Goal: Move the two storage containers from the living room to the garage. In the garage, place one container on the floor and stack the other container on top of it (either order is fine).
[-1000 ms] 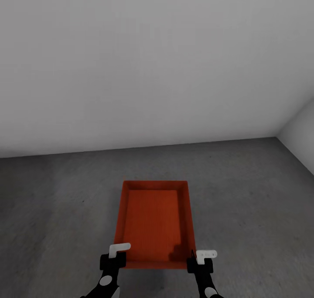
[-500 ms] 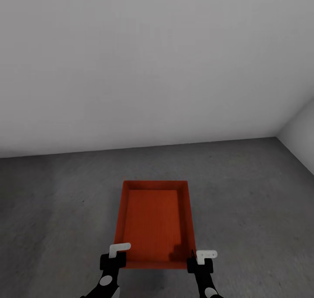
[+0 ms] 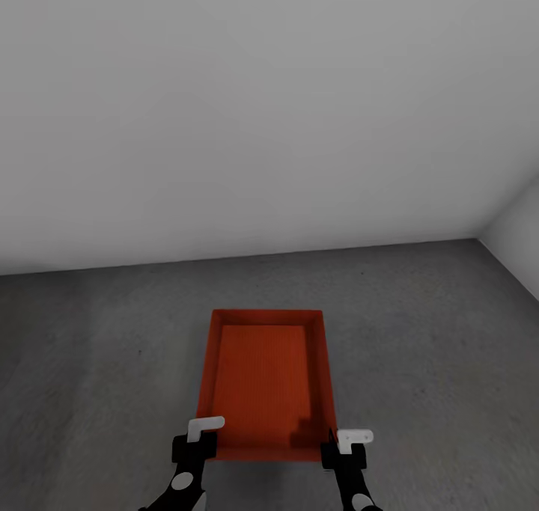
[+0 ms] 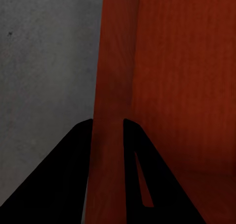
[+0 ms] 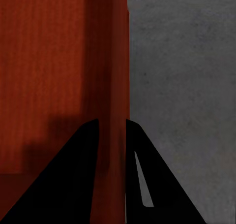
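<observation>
One red-orange storage container [image 3: 262,376] lies open-topped and empty in front of me, over the garage's dark grey concrete floor [image 3: 427,346]. My left gripper [image 3: 196,440] is shut on its left wall at the near corner. My right gripper [image 3: 338,447] is shut on its right wall at the near corner. In the left wrist view the thin red wall [image 4: 115,76] runs between the two dark fingers of the left gripper [image 4: 107,123]. The right wrist view shows the other wall [image 5: 112,71] pinched in the right gripper [image 5: 112,121]. Whether the container touches the floor I cannot tell.
A plain white wall [image 3: 262,122] rises a short way beyond the container. A second white wall [image 3: 520,234] meets it at the right, forming a corner. Bare concrete stretches to both sides of the container.
The line where wall meets floor has shifted slightly in the picture, so the camera moved a little. The container and both grippers keep their places relative to each other.
</observation>
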Controlling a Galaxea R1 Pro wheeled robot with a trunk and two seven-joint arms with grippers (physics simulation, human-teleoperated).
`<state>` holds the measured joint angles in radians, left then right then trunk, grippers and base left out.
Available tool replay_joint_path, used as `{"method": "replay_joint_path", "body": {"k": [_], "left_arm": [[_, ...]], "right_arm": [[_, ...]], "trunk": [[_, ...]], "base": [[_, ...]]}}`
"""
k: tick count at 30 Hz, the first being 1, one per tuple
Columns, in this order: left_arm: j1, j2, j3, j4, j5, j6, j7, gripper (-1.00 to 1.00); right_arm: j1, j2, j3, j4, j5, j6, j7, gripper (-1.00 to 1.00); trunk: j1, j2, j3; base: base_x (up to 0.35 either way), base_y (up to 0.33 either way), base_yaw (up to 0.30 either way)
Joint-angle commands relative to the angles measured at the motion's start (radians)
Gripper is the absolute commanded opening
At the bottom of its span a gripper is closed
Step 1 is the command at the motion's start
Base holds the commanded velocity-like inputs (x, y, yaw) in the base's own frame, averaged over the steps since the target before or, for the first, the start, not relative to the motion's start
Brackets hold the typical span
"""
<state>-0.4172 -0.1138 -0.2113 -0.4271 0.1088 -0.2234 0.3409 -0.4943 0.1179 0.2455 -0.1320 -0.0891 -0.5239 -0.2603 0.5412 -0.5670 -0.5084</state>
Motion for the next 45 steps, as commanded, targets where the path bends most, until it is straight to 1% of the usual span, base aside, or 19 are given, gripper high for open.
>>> {"method": "replay_joint_path", "body": {"k": [1, 7, 23, 35, 45], "left_arm": [[0.000, 0.000, 0.003, 0.004, 0.028, -0.007, 0.012, -1.00], [0.000, 0.000, 0.003, 0.004, 0.028, -0.007, 0.012, -1.00], [0.000, 0.000, 0.003, 0.004, 0.028, -0.008, 0.012, -1.00], [0.000, 0.000, 0.003, 0.004, 0.028, -0.008, 0.012, -1.00], [0.000, 0.000, 0.003, 0.005, 0.028, -0.008, 0.012, -1.00]], "right_arm": [[-0.001, 0.000, -0.038, -0.027, -0.015, -0.039, 0.001, -1.00], [-0.001, 0.000, -0.038, -0.027, -0.014, -0.039, 0.001, -1.00], [-0.001, 0.000, -0.037, -0.027, -0.014, -0.040, 0.001, -1.00], [-0.001, 0.000, -0.037, -0.028, -0.014, -0.041, 0.001, -1.00], [-0.001, 0.000, -0.037, -0.028, -0.014, -0.040, 0.001, -1.00]], "trunk": [[0.001, -0.001, -0.001], [0.001, -0.001, -0.001], [0.001, -0.001, -0.001], [0.001, -0.001, -0.001], [0.001, -0.001, -0.001]], "base": [[0.308, 0.000, 0.000], [0.224, 0.000, 0.000], [0.015, 0.000, 0.000], [0.141, 0.000, 0.000], [0.024, 0.000, 0.000]]}}
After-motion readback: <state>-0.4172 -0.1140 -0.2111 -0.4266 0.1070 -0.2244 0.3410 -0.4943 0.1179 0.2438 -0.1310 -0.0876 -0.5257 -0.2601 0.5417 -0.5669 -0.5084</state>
